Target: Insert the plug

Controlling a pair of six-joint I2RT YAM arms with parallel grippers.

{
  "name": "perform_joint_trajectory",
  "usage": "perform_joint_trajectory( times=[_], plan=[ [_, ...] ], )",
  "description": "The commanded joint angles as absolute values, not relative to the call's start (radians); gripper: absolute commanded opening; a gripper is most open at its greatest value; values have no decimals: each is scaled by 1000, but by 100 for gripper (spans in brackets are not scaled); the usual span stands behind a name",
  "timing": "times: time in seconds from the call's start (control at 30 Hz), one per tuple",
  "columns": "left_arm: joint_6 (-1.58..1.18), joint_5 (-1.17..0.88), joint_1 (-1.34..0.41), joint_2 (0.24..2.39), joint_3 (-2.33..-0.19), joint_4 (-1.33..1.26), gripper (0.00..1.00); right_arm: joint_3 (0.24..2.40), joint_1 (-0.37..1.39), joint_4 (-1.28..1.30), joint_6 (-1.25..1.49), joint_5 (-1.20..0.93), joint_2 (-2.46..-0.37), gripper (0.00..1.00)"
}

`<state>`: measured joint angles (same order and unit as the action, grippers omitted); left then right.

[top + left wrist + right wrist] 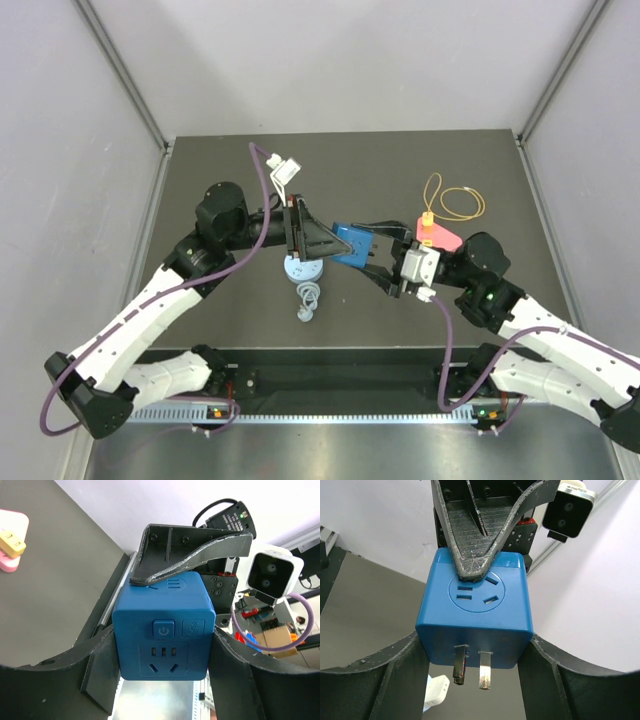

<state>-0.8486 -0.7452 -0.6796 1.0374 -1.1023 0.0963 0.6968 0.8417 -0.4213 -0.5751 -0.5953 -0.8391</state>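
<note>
The right gripper (475, 647) and left gripper (162, 652) both clamped the blue cube adapter (352, 247) crosswise in the air above the worktop's (380, 160) middle, its prongs (472, 672) bare, so insertion seemingly remained undone, the light blue power strip lying on the table near the centre.

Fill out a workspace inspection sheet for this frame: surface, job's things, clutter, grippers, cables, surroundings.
Surface: table, dark and matte.
Job's things: blue cube adapter held above the table; its two metal prongs are bare; light blue round power strip with a white cord near centre.
Clutter: pink block carrying a yellow plug, thin yellow cord looped behind it.
Grippers: left gripper and right gripper both clamped on the adapter from opposite sides.
Cables: a purple cable runs along each arm.
Surroundings: pale grey walls on three sides.
</note>
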Motion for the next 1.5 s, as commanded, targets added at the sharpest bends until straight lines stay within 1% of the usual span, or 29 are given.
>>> perform_joint_trajectory(
  times=[0.0, 0.03, 0.07, 0.1, 0.2, 0.27, 0.3, 0.37, 0.4, 0.47, 0.5, 0.6, 0.73, 0.83, 0.97, 1.17, 1.33, 1.47],
  plan=[
    [-897, -811, -696, 1084, -1144, 158, 30, 747, 856, -403, -660, -653, -850, 0],
    [-888, -807, -696, 1085, -1144, 156, 19, 747, 857, -403, -658, -652, -853, 0],
    [-884, -807, -696, 1083, -1144, 153, 10, 747, 856, -403, -650, -640, -853, 0],
    [-876, -801, -696, 1081, -1143, 153, 1, 747, 856, -408, -643, -631, -851, 3],
    [-832, -764, -695, 1075, -1147, 182, 0, 727, 856, -436, -614, -600, -842, 17],
    [-792, -744, -693, 1072, -1152, 201, 0, 713, 857, -443, -598, -592, -830, 31],
    [-767, -738, -692, 1075, -1163, 222, 0, 707, 857, -443, -592, -592, -825, 43],
    [-750, -733, -675, 1088, -1169, 242, 0, 690, 856, -440, -569, -591, -815, 52],
    [-727, -718, -669, 1089, -1180, 259, 0, 681, 856, -446, -558, -592, -810, 71],
    [-687, -674, -657, 1094, -1193, 311, 0, 640, 857, -489, -511, -592, -795, 93],
    [-663, -651, -652, 1095, -1207, 333, 0, 626, 857, -500, -497, -591, -790, 99],
    [-502, -534, -634, 1097, -1244, 452, 0, 572, 856, -521, -439, -575, -753, 100],
    [-352, -398, -611, 1101, -1249, 532, 0, 494, 857, -540, -371, -548, -643, 100],
    [-223, -244, -611, 1114, -1241, 592, 0, 430, 856, -557, -321, -494, -556, 100],
    [-72, -49, -612, 1173, -1206, 655, 0, 379, 856, -535, -285, -356, -471, 100],
    [74, 51, -611, 1296, -1167, 672, 0, 377, 856, -463, -285, -262, -419, 100],
    [144, 34, -606, 1412, -1167, 684, 0, 379, 856, -474, -247, -258, -428, 100],
    [126, 22, -604, 1509, -1192, 721, 0, 409, 856, -474, -192, -291, -465, 100]
  ],
)
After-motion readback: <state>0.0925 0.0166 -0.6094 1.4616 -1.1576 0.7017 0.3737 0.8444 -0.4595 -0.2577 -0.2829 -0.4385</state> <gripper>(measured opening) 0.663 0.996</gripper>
